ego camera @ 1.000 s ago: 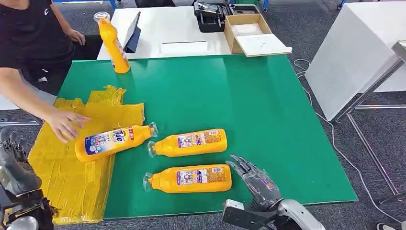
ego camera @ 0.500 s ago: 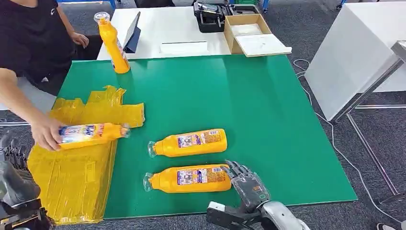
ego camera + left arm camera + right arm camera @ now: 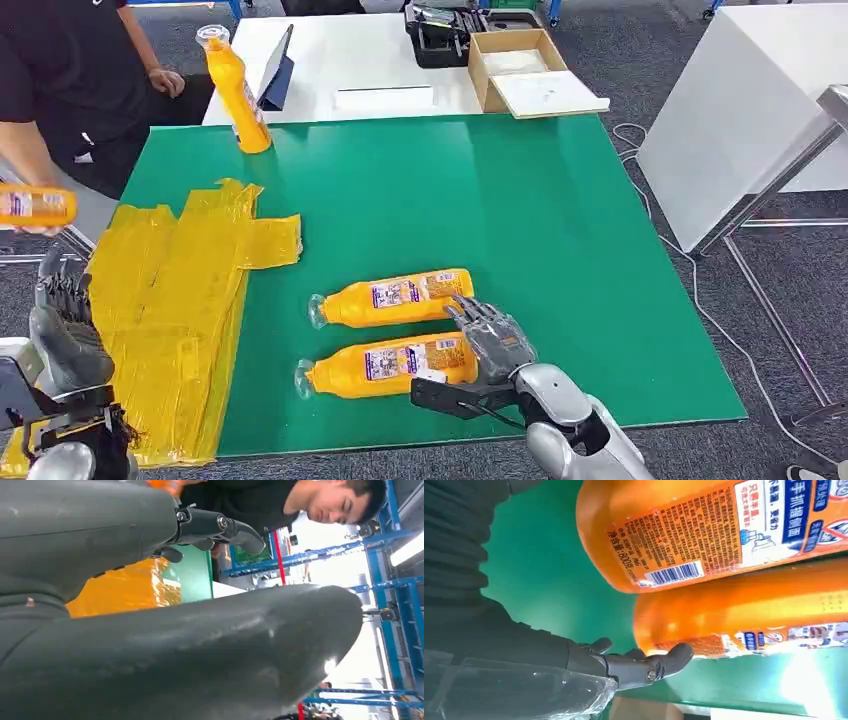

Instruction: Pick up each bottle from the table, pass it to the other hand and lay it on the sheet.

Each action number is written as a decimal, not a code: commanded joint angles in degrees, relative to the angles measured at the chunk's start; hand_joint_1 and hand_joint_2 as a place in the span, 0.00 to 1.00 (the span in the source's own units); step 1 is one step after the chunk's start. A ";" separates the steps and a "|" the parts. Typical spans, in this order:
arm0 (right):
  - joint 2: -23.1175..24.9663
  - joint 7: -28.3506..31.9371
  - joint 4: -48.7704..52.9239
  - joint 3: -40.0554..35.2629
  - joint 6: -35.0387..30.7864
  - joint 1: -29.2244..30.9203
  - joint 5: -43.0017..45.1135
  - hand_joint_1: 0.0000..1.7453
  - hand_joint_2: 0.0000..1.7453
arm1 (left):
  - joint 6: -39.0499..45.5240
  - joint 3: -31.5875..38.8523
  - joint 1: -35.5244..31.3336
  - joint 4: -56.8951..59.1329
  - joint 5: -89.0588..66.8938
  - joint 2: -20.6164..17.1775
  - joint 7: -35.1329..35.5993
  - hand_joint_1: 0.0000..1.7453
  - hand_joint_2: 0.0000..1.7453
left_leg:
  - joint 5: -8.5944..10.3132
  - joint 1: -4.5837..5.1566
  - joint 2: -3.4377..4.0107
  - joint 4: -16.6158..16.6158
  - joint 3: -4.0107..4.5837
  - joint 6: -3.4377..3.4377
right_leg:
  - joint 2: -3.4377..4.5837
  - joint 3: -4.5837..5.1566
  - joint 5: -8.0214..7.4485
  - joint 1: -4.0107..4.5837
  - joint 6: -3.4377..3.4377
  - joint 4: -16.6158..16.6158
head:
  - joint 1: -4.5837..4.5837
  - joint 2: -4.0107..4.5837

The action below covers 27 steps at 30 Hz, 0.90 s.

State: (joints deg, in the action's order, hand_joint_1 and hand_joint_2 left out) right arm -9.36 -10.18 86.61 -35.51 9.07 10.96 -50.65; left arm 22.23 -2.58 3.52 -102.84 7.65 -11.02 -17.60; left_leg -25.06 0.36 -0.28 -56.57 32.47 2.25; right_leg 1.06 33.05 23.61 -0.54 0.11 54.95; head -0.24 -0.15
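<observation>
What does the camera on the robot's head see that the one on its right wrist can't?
Head view alone: the upright bottle at the table's far edge, the yellow sheet, the left hand and a person carrying a bottle away. Right wrist view alone: the barcode and small label print. Both: the two lying bottles, green table and right hand.

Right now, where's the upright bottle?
Head view: the upright bottle stands at the green table's far left corner, beyond the yellow sheet, near a person's hand.

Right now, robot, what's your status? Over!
Right robot hand reaching over near bottle, not gripping yet. Left robot hand open, beside yellow sheet. Second bottle close behind.
</observation>
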 commanded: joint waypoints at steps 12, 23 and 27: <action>1.95 -0.71 -15.36 -8.19 1.13 9.20 4.14 0.00 1.00 | 0.04 -3.98 -8.00 8.34 0.68 0.29 1.17 0.00 0.00 | 0.00 0.00 -0.04 0.06 -0.16 -0.12 | -0.08 -0.15 0.02 0.00 -0.02 -0.06 | 0.02 0.00; 1.95 -0.71 -15.36 -8.19 1.13 9.20 4.14 0.00 1.00 | 0.04 -3.98 -8.00 8.34 0.68 0.29 1.17 0.00 0.00 | -0.02 0.00 -0.02 0.06 -0.19 -0.16 | -0.09 -0.18 0.03 0.00 -0.04 -0.05 | 0.02 0.00; 1.43 -0.75 -15.07 -8.86 1.68 9.05 4.95 0.00 1.00 | -0.04 -4.17 -7.94 8.34 0.81 0.16 1.27 0.00 0.00 | -0.01 0.00 -0.02 0.05 -0.16 -0.12 | -0.06 -0.14 0.02 0.00 -0.03 -0.04 | 0.02 0.00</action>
State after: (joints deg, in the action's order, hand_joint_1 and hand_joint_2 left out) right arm -7.67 -10.71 75.43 -41.66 9.86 18.28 -46.64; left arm 22.27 -5.77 -2.88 -97.96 8.15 -11.02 -16.74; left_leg -25.05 0.35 -0.27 -56.57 32.42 2.24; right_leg 1.08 33.04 23.60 -0.54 0.10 54.96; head -0.22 -0.15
